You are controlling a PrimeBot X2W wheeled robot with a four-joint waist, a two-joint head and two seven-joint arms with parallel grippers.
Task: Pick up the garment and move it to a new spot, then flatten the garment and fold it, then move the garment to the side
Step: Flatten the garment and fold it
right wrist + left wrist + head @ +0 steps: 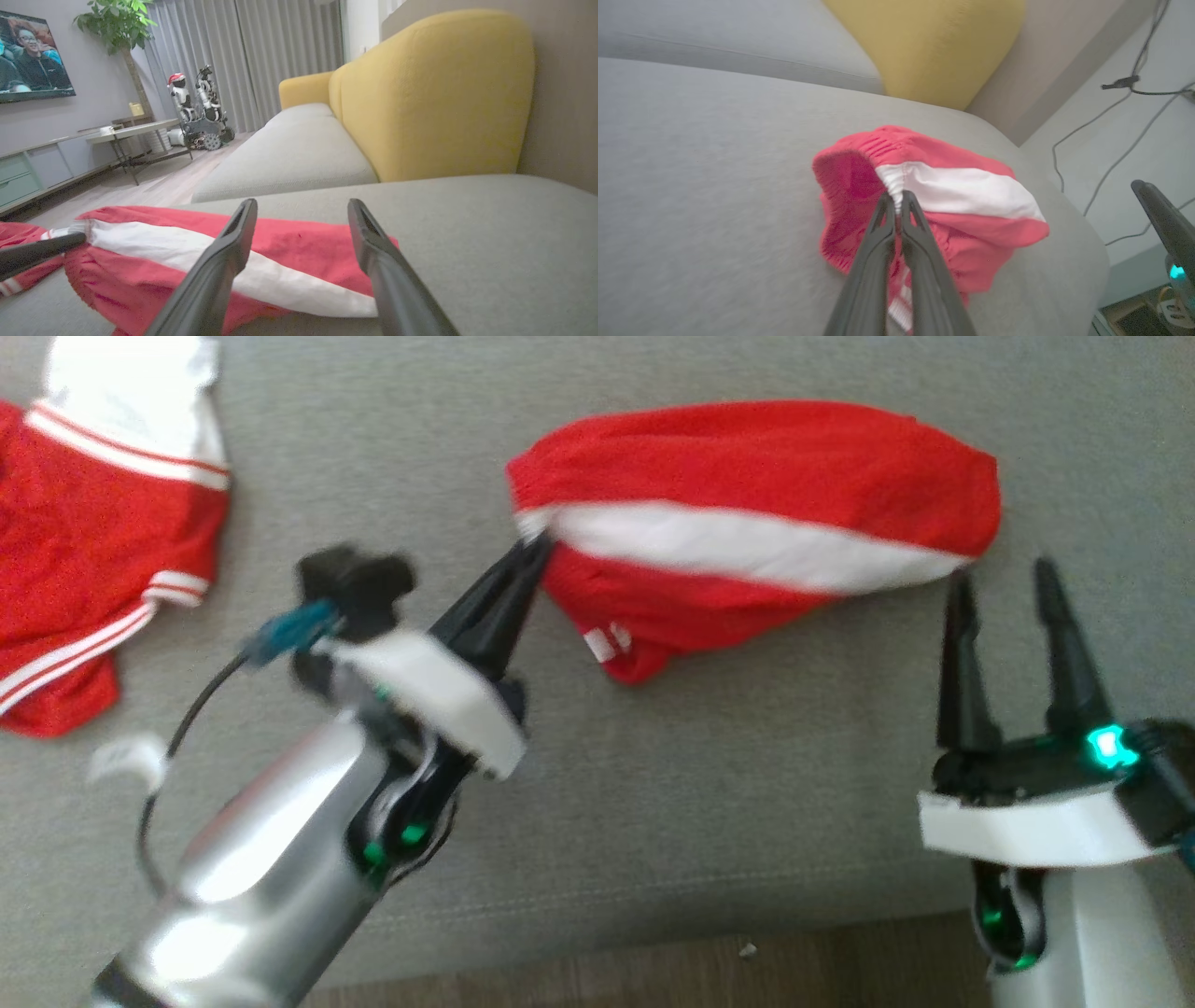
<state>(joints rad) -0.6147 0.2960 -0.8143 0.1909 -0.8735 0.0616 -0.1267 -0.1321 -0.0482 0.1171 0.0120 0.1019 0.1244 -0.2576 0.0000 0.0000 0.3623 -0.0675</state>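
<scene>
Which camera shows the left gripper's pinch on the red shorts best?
Left wrist view: left gripper shut on the red shorts at the white stripe's end. Head view shows it blurred; right wrist view, its tip.

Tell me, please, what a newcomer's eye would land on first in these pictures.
The red garment with a white band, bunched mid-cushion on the grey sofa, stands out first, with the left gripper shut on its left edge. The right gripper hangs open near its right end, and a second red-and-white garment lies at the far left.
</scene>
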